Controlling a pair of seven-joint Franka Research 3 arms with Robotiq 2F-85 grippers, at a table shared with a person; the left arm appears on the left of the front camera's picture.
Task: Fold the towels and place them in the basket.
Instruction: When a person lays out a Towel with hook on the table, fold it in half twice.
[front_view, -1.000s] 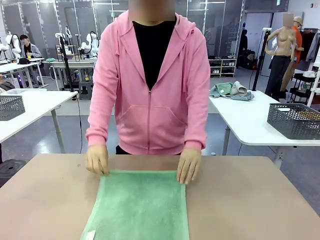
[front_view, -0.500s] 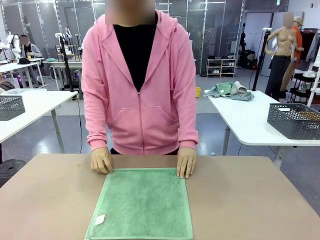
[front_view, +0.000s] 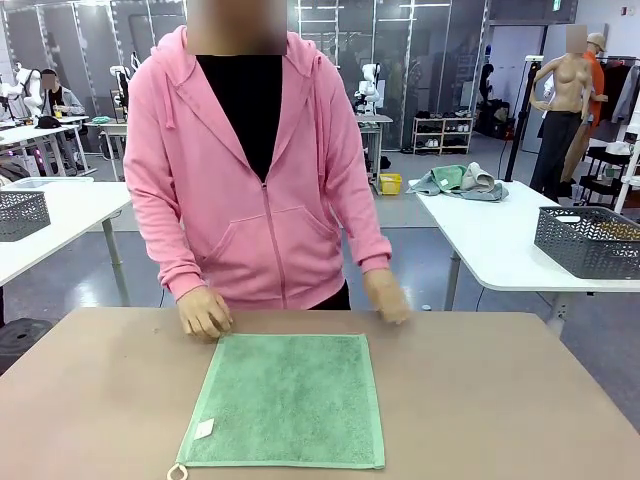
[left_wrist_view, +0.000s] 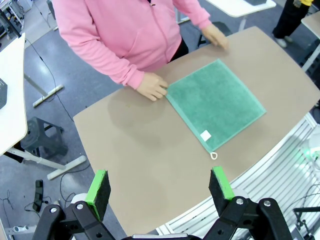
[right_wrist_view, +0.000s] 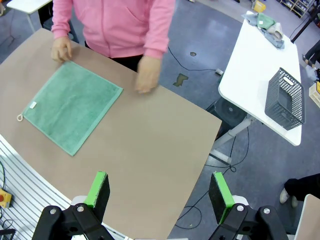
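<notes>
In the lower middle of the front frame I count one mint green towel (front_view: 288, 400), lying flat on the tan table (front_view: 500, 400). I see two of the person's hands: one hand (front_view: 203, 312) touches the towel's upper left corner, the other hand (front_view: 388, 297) is blurred at its upper right. Two grippers: my left gripper (left_wrist_view: 159, 182) has its fingers wide apart and empty, the towel well above them, right of centre. My right gripper (right_wrist_view: 159, 182) is equally spread, the towel far off at upper left.

towel (front_view: 285, 400): flat on table (front_view: 500, 400), centre | person's hand (front_view: 205, 312): at towel's far-left corner | person (front_view: 250, 200): behind table
</notes>
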